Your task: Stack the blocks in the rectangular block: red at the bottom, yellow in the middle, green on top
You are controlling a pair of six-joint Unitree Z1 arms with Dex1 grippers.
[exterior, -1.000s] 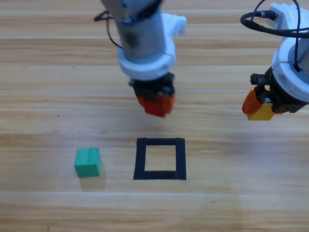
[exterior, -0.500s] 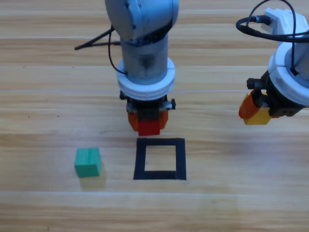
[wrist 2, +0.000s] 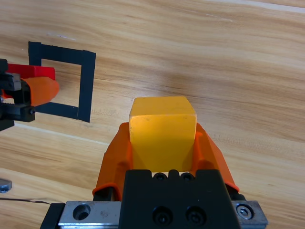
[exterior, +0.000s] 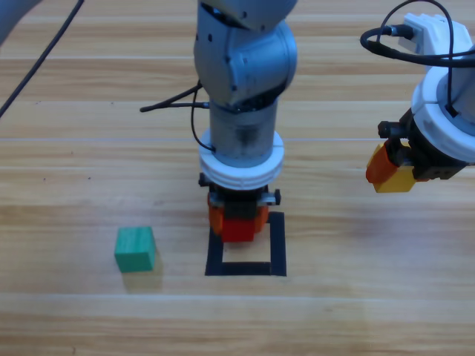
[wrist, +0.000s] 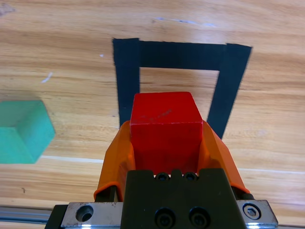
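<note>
Wood table [exterior: 67, 311] w/ green cube [exterior: 135, 248] + black tape outline [exterior: 277, 245]

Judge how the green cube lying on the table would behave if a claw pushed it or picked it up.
The green cube rests flat on one face, so a push would probably slide it, not roll it. Its sharp, straight edges suggest it is stiff and would keep its shape in a grip. Being small, it is likely light: the left claw holds the similar red cube between two jaws.

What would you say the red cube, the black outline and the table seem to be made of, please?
Red cube, shut in the left claw: probably painted wood or plastic; matte, faint scuffs, opaque colour.
Black outline: flat matte tape; its strips overlap at the corners.
Table: wood or wood-look laminate; plank seams and grain, slight sheen.
</note>
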